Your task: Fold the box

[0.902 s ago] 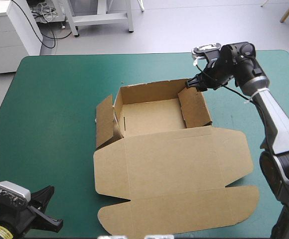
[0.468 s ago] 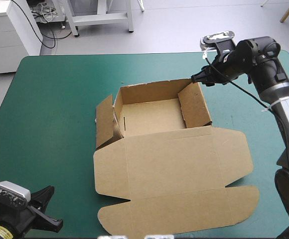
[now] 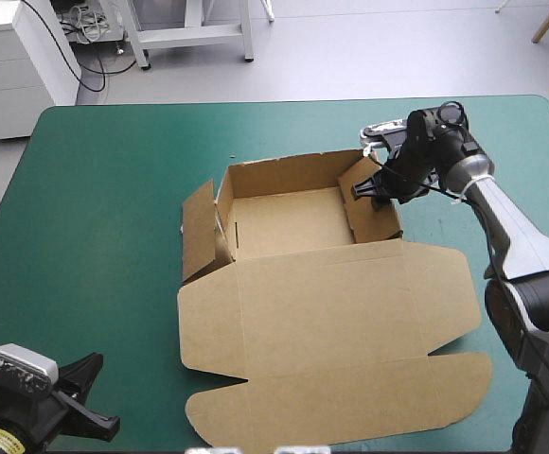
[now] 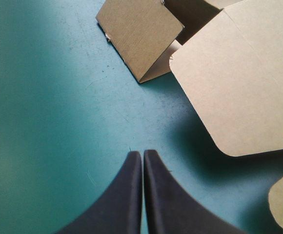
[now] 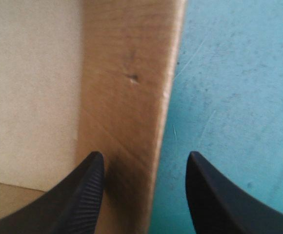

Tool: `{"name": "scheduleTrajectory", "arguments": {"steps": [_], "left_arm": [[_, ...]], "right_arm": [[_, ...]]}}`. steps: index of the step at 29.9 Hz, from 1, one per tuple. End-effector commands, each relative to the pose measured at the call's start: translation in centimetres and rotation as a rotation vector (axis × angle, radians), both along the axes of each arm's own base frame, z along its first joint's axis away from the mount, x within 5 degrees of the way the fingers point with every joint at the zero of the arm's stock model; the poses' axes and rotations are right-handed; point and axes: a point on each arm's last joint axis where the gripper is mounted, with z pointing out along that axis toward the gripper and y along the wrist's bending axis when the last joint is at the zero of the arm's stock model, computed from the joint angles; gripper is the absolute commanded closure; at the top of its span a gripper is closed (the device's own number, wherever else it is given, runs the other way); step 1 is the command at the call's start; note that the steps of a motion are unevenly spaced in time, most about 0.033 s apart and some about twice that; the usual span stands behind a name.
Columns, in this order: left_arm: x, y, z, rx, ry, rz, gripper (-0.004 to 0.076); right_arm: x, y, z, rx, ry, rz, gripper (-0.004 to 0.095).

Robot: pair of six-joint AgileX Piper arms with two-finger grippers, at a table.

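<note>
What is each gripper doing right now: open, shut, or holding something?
Left gripper: shut, holding nothing.
Right gripper: open, one finger on each side of the box wall, not clamped.

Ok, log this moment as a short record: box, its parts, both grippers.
box: open tray
lid: flat, toward the table's near edge
left flap: splayed outward, not tucked
right wall: raised
right gripper: open, fingers astride the right wall, one inside the tray, one outside over the cover
left gripper: shut, over bare cover by the near-left corner, apart from the box
</note>
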Motion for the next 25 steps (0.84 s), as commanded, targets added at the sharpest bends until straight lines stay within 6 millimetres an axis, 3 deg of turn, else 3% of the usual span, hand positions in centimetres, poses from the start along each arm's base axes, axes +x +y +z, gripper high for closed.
{"name": "scheduleTrajectory", "arguments": {"steps": [1, 5, 7, 11, 12, 18, 25], "left_arm": [[0.3, -0.1, 1.2, -0.042, -0.063, 0.006, 0.0731], [0.3, -0.1, 1.2, -0.042, -0.063, 0.006, 0.0731], [0.3, -0.1, 1.2, -0.042, -0.063, 0.006, 0.0731], [0.3, -0.1, 1.2, -0.042, -0.063, 0.006, 0.0731], [0.3, -0.1, 1.2, -0.04, -0.064, 0.005, 0.0731], [0.3, -0.1, 1.2, -0.038, -0.064, 0.004, 0.0731], [0.3, -0.1, 1.2, -0.038, -0.064, 0.004, 0.0731]], "right_arm": [[0.2, 0.2, 0.9, 0.036, -0.042, 0.001, 0.0442], [0.5, 0.4, 0.2, 0.05, -0.022, -0.003, 0.0459], [0.5, 0.3, 0.2, 0.048, -0.023, -0.003, 0.0532], [0.5, 0.3, 0.2, 0.044, -0.023, -0.004, 0.0895], [0.5, 0.3, 0.3, 0.046, -0.025, -0.008, 0.0921], [-0.2, 0.1, 2.5, 0.06, -0.08, -0.021, 0.0929], [-3.9, -1.2, 9.3, 0.061, -0.256, -0.034, 0.0929]]}}
